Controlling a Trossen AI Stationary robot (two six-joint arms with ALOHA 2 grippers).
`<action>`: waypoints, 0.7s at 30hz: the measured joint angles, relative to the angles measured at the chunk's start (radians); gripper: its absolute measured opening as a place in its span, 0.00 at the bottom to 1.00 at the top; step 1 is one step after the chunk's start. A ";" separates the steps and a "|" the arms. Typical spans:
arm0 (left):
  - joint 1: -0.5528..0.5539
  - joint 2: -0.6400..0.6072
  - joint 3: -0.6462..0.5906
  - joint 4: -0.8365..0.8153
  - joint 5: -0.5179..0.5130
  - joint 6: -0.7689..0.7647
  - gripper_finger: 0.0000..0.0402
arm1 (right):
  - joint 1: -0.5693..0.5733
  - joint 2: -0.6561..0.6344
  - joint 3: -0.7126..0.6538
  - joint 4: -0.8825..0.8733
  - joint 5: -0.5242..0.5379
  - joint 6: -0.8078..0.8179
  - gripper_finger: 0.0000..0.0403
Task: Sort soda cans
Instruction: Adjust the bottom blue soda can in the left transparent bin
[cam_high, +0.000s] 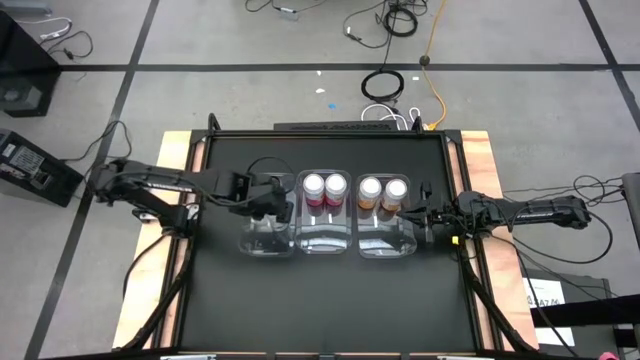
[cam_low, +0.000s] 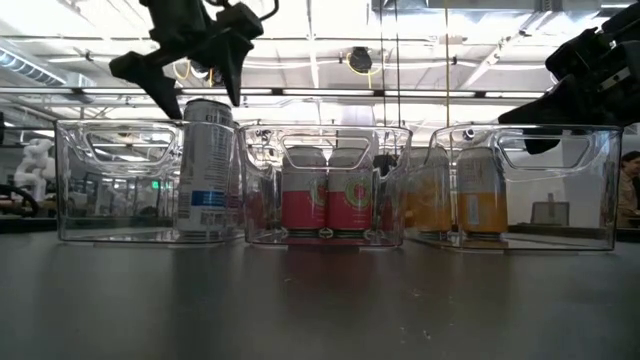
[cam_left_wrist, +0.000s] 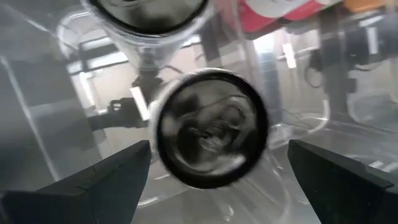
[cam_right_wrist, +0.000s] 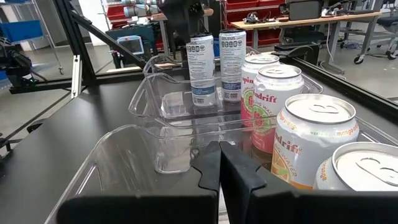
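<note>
1. Looking straight down, you see three clear rectangular plastic bins side by side on the black table (cam_high: 320, 310): the left bin (cam_high: 266, 242), the middle bin (cam_high: 324, 240) and the right bin (cam_high: 386, 243).
2. Your left hand (cam_low: 196, 82) hangs just above the left bin with its fingers spread wide, holding nothing.
3. Directly under that hand stands a silvery-white soda can with a silvery round top (cam_low: 207, 168), upright inside the left bin; from the low view its rim sits between the open fingertips but apart from them.
4. The left wrist view looks down on that can's silvery lid (cam_left_wrist: 210, 127), with one dark finger (cam_left_wrist: 99, 186) on either side and clear of it.
5. A second silvery-white can (cam_right_wrist: 231, 64) stands upright just beside the first in the same bin, as the right wrist view shows.
6. Two pink-red soda cans with silvery tops (cam_high: 324, 188) stand upright, touching, at the far end of the middle bin.
7. Two orange soda cans with silvery tops (cam_high: 383, 190) stand upright together at the far end of the right bin.
8. Your right hand (cam_right_wrist: 219, 171) has its fingers pressed together, gripping nothing, and it waits at the right bin's outer side, near the orange cans.
9. Every can you can see sits in a bin with its own colour.
</note>
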 joint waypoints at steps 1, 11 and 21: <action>0.006 0.003 0.000 -0.010 0.001 0.002 0.96 | 0.000 0.000 0.000 0.000 0.000 0.000 0.00; 0.048 0.020 -0.001 -0.024 0.001 0.075 0.96 | 0.000 0.000 0.000 0.000 0.000 0.000 0.00; 0.047 0.028 -0.002 -0.022 -0.018 0.071 0.86 | 0.000 0.000 0.000 0.000 0.000 0.000 0.00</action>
